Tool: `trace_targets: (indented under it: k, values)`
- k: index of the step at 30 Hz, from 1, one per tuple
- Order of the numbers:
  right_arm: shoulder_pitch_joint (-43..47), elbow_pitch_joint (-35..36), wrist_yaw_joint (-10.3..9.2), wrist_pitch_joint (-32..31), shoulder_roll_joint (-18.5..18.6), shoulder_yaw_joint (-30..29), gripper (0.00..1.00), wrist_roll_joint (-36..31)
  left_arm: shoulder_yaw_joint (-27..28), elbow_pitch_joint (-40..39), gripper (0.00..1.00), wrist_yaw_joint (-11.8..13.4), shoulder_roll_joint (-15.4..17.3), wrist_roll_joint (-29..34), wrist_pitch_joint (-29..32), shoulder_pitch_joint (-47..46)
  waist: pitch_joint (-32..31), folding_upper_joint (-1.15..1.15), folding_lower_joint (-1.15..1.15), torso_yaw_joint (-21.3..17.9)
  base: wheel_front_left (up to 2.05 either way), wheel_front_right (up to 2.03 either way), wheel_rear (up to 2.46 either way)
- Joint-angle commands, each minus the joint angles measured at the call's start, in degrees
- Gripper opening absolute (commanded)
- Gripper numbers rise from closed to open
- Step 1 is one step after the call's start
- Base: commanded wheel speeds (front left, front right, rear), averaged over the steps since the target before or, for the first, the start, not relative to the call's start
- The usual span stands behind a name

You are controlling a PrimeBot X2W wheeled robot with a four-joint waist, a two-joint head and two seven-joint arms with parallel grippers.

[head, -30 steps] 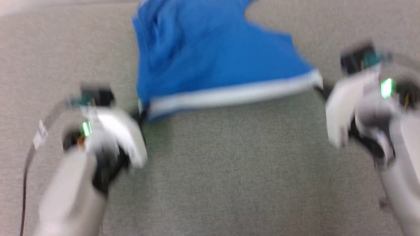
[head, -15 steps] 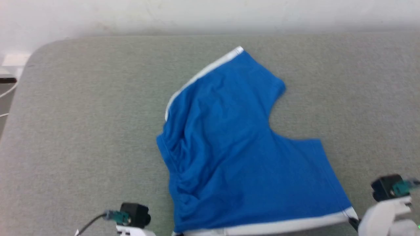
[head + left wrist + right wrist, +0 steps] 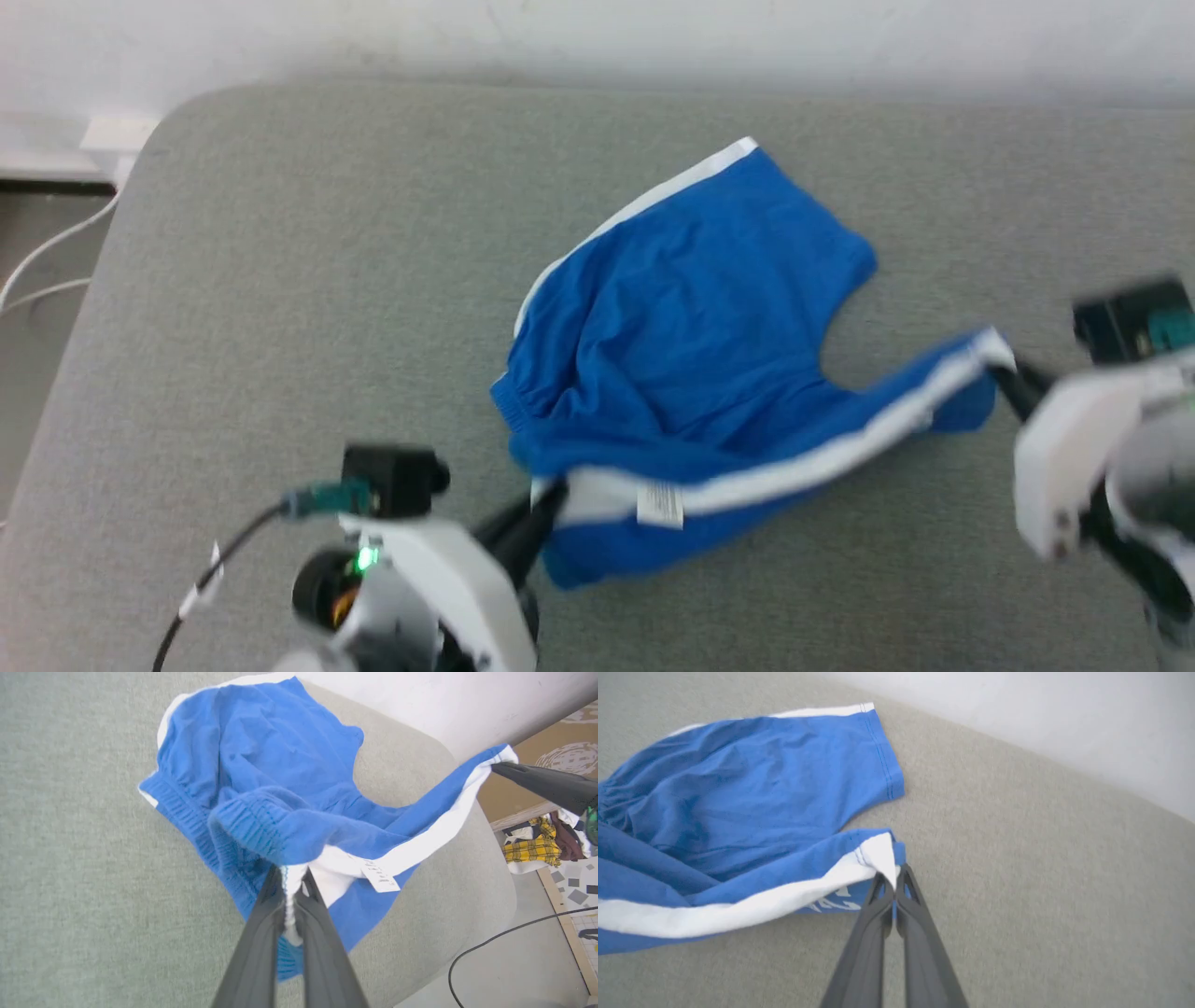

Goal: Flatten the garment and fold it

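Observation:
The royal-blue shorts [image 3: 691, 336] lie crumpled on the grey cushion [image 3: 280, 280], with one white side stripe [image 3: 822, 457] stretched between my two grippers. My left gripper [image 3: 546, 495] is shut on the waistband end, close to the small white label [image 3: 659, 504]; the left wrist view shows the pinched waistband [image 3: 289, 882] between the dark fingers. My right gripper [image 3: 1004, 369] is shut on the striped hem corner [image 3: 880, 856], and part of the white print [image 3: 829, 903] peeks out below it. The held edge hangs lifted while the far leg [image 3: 784, 765] rests flat.
The cushion's rounded far-left corner [image 3: 159, 121] borders a white wall [image 3: 597, 37], with white cables [image 3: 47, 261] beyond it. In the left wrist view a black cable [image 3: 504, 947] lies on the floor and a pile of clothes [image 3: 537, 847] sits beyond the cushion's edge.
The camera has shifted. Both grippers have carried the striped edge up and away from me, folding it toward the rest of the shorts; the fabric is now bunched rather than spread.

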State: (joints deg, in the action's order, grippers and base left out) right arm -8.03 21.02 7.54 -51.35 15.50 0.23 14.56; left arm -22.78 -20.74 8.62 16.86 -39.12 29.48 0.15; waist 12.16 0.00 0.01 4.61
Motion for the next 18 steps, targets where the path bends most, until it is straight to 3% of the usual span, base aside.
trace_targets:
  k: [1,10,18]
  values:
    - [-3.8,-2.3,-0.05,1.3,0.6,1.0,0.00,-0.2,0.4,1.0,0.00,-0.1,-1.2,0.2,-0.9,-2.5,1.5,0.00,-0.01,1.7,0.00,0.00,0.00]
    - [-27.9,-24.1,-0.05,8.4,2.9,8.1,0.00,-1.7,2.4,12.3,0.00,0.2,-7.3,0.1,-5.5,-14.7,8.0,0.00,-0.01,7.7,0.00,0.00,0.00]
    - [-42.9,-41.1,-0.05,12.2,4.0,13.7,0.00,-3.8,2.9,22.3,0.00,0.6,-11.2,0.5,-11.0,-21.3,14.4,0.00,-0.01,12.2,0.00,0.00,0.00]
